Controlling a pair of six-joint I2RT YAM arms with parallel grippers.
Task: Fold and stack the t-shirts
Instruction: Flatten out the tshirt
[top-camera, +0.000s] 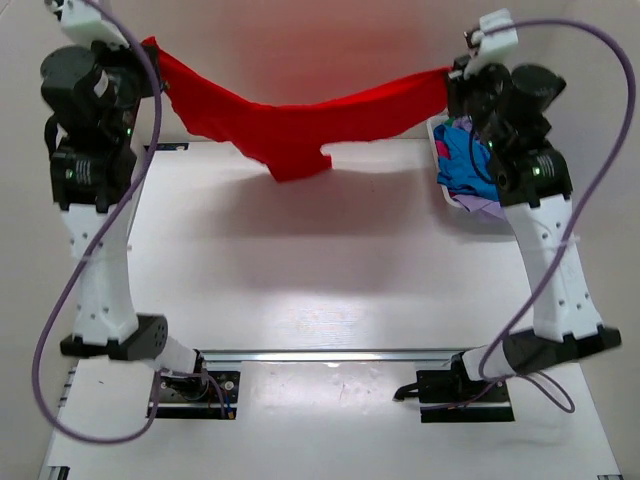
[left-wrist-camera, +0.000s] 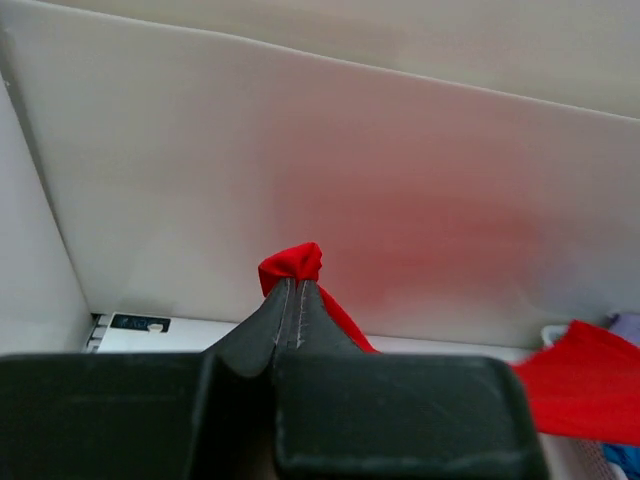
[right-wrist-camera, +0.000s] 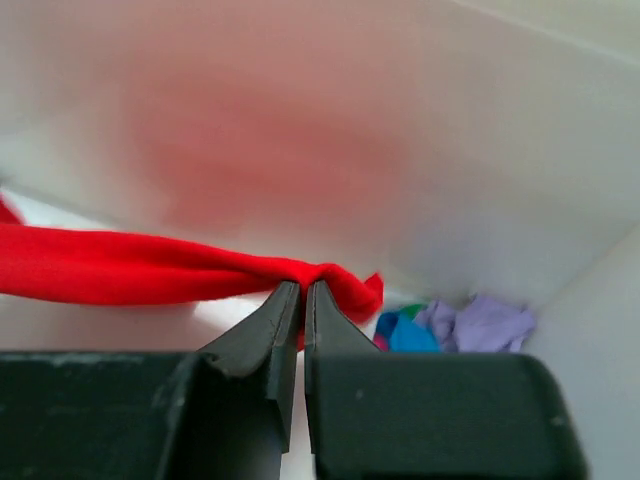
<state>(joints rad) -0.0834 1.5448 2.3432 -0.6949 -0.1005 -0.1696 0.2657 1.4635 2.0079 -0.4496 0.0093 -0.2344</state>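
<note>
A bright red t-shirt (top-camera: 300, 125) hangs stretched in the air between my two grippers, sagging in the middle above the far part of the table. My left gripper (left-wrist-camera: 292, 282) is shut on one bunched end of the red t-shirt (left-wrist-camera: 292, 263) at the upper left of the top view. My right gripper (right-wrist-camera: 302, 287) is shut on the other end of the red t-shirt (right-wrist-camera: 150, 268) at the upper right. Blue and lavender t-shirts (top-camera: 468, 170) lie crumpled in a white basket (top-camera: 447, 196) under my right arm.
The white table (top-camera: 320, 270) spreads below the hanging shirt. A white wall (left-wrist-camera: 350, 170) stands behind it, tinted red by the cloth. The crumpled blue and lavender cloth (right-wrist-camera: 470, 325) shows low at the right in the right wrist view.
</note>
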